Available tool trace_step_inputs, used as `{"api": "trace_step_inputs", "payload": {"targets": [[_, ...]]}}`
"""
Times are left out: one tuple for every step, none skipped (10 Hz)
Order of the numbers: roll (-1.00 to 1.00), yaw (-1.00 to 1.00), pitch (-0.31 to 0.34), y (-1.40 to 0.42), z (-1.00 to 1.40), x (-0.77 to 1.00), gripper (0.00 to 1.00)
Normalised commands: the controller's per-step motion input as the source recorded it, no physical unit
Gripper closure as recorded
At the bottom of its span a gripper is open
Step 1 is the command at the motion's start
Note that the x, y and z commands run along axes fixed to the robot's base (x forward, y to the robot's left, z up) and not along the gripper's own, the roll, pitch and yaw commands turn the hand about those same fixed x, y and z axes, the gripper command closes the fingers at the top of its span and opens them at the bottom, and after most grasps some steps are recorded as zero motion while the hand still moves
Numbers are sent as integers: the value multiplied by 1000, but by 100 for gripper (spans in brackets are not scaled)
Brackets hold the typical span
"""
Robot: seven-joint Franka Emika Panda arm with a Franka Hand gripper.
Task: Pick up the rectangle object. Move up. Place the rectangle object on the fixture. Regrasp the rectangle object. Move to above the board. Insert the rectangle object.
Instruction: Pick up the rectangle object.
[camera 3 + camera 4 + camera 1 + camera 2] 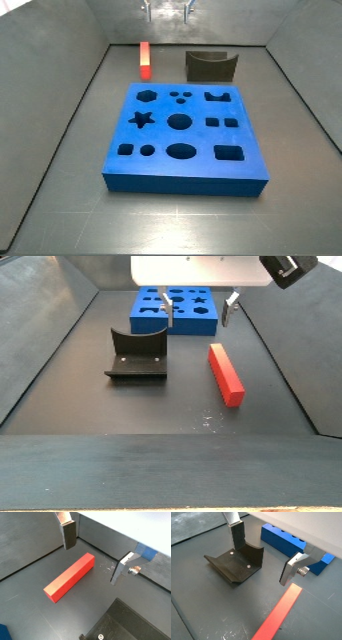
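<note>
The fixture (pixel 138 357) sits on the dark floor, the rectangle object (pixel 226 373) lying flat just beside it. Above and between them hangs the gripper (pixel 198 312), fingers spread wide and empty, the blue board (pixel 177 311) behind.

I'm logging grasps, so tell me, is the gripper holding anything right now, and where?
Nothing is held. The gripper hangs open above the floor, its fingers empty, and the slim red-orange rectangular bar lies flat on the floor, untouched.

Red-orange rectangle object (pixel 225 373), blue board (pixel 183 136), dark fixture (pixel 138 356), silver tool (pixel 92 557).
</note>
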Motion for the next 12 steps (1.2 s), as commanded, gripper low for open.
{"api": "trace_step_inputs", "payload": {"targets": [[0,0,-131,0,-131,-251,0],[54,0,-237,0,-211,-411,0],[6,0,-326,0,-283,-403,0],[0,0,-354,0,-271,-414,0],[0,0,-334,0,-254,-349,0],[0,0,-269,0,-240,-203,0],[0,0,-177,0,-257,-114,0],[0,0,-91,0,-283,-40,0],[29,0,-31,0,-291,0,0],[34,0,-3,0,-294,0,0],[54,0,0,0,-286,0,0],[63,0,0,0,-286,0,0]]}}
